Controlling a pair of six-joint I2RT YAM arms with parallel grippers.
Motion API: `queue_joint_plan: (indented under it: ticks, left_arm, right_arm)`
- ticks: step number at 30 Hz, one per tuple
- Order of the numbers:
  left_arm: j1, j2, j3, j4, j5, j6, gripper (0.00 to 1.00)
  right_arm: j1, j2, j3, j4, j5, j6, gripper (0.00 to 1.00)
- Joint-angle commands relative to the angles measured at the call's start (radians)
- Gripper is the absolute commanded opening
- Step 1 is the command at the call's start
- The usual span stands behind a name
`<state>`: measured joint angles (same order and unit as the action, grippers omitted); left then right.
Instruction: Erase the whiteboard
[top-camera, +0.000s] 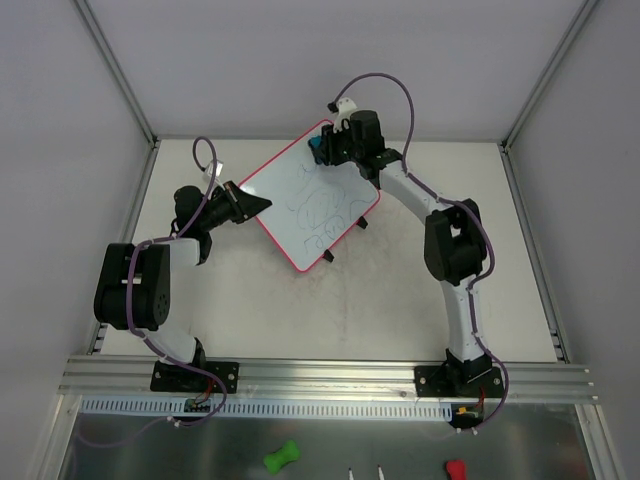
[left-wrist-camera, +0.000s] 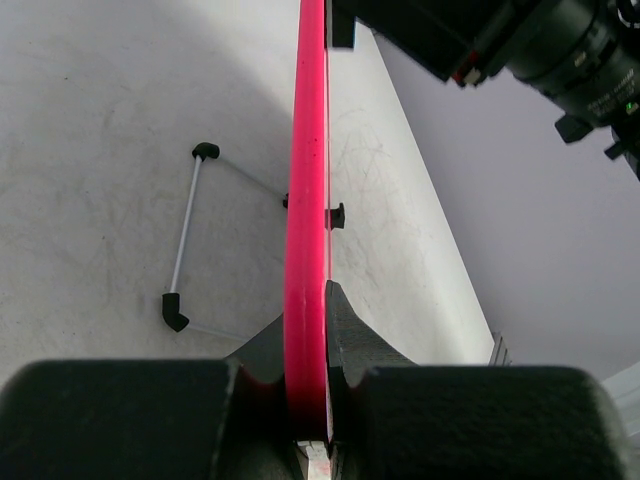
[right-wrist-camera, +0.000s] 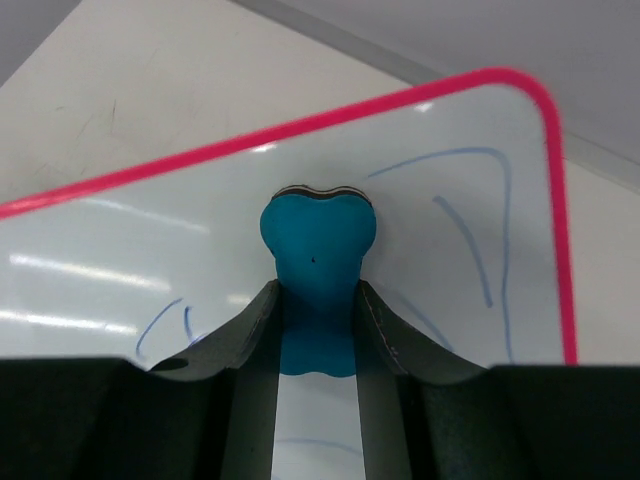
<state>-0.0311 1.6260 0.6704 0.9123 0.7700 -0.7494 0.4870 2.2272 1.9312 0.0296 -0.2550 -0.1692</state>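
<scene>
Top view: the whiteboard (top-camera: 300, 215) sat tilted toward the back middle of the table (top-camera: 400, 300), its left corner pinched in the left gripper (top-camera: 252, 204). The right gripper (top-camera: 324, 148) was at its far corner with a blue eraser (top-camera: 317, 147). Blue scribbles (top-camera: 318, 205) covered most of the white face, so little or nothing looked wiped. Left wrist view: the left gripper (left-wrist-camera: 306, 345) was closed tight on the board's pink frame (left-wrist-camera: 308, 150), seen edge-on and raised off the table. A black clip (left-wrist-camera: 337, 215) and a wire stand (left-wrist-camera: 190, 240) showed beside it. Right wrist view: the right gripper (right-wrist-camera: 318, 305) was clamped on the eraser (right-wrist-camera: 318, 235), whose head looked pressed to the whiteboard (right-wrist-camera: 150, 240) near the top corner. Blue lines (right-wrist-camera: 470, 240) lay right and lower left of it. Judged: erasing was barely begun, with nearly all the marks left to wipe.
</scene>
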Motion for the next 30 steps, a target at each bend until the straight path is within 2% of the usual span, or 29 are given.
queue_joint_plan:
  ticks: [1,4,7,15,22,30]
  left_arm:
    - [-0.001,0.028,0.021,-0.021,-0.018,0.142,0.0]
    - [-0.001,0.026,0.02,-0.018,-0.02,0.14,0.0]
    - [-0.001,0.023,0.021,-0.018,-0.018,0.14,0.0]
    - [-0.001,0.014,0.015,-0.018,-0.02,0.14,0.0]
    - [-0.001,0.014,0.015,-0.016,-0.018,0.139,0.0]
    - [-0.001,0.011,0.014,-0.015,-0.017,0.137,0.0]
  right_arm:
    - [0.097,-0.087,-0.161,-0.014,-0.044,-0.065,0.0]
    - [0.151,-0.145,-0.277,0.055,-0.015,-0.105,0.0]
    - [0.205,-0.162,-0.323,0.069,-0.02,-0.133,0.0]
    - [0.314,-0.14,-0.345,0.072,0.016,-0.174,0.0]
    - [0.289,-0.129,-0.347,0.082,0.036,-0.101,0.0]
    - [0.167,-0.173,-0.458,0.165,0.088,0.13,0.0]
